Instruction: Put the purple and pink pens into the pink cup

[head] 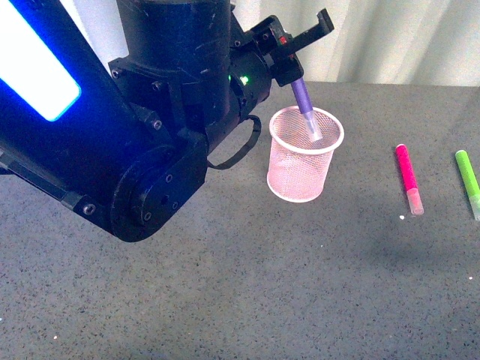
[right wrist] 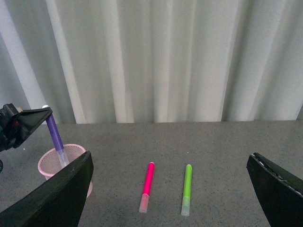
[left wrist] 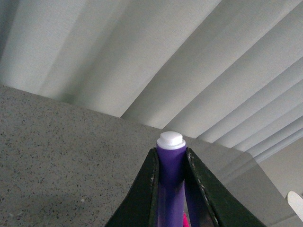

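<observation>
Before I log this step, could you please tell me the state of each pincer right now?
Left pincer: shut on the purple pen, its tip in the pink cup.
Right pincer: open, empty.

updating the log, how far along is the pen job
Nothing is finished yet: no pen stands free in the pink cup. In hand: the left gripper, jaws shut, holds the purple pen, capped tip inside the rim. Remaining: the pink pen lies on the table; the right gripper is open and empty.
</observation>
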### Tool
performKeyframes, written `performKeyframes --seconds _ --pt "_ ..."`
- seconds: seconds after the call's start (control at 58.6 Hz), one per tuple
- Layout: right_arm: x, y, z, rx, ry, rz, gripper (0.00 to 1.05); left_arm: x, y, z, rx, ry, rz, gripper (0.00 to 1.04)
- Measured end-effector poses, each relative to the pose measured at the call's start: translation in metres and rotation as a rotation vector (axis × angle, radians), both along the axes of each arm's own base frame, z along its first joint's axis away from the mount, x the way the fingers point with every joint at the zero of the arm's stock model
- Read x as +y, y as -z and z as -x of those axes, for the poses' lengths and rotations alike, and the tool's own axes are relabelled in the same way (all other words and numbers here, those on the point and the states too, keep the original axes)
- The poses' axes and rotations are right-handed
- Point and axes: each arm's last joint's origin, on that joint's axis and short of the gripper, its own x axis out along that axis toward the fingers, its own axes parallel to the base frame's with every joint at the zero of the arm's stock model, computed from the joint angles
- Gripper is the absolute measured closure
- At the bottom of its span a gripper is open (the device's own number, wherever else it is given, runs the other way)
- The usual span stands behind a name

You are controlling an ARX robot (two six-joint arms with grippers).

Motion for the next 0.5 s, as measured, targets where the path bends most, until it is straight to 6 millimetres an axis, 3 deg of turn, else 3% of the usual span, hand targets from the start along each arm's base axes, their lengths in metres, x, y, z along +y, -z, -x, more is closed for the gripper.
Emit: performKeyframes --seconds 0.205,0.341,0.495 --pt "0.0 0.0 0.0 0.0 0.0 0.0 0.07 -0.0006 0.0035 -0.0013 0.003 0.001 -0.004 0.93" --pt "0.0 0.0 0.0 0.0 0.0 0.0 0.07 0.0003 0.0041 -0.0018 0.004 -0.001 -0.006 0.69" --pt "0.0 0.0 0.0 0.0 0.0 0.0 0.07 0.0016 0.0042 -0.0026 0.003 0.001 -0.009 0.35"
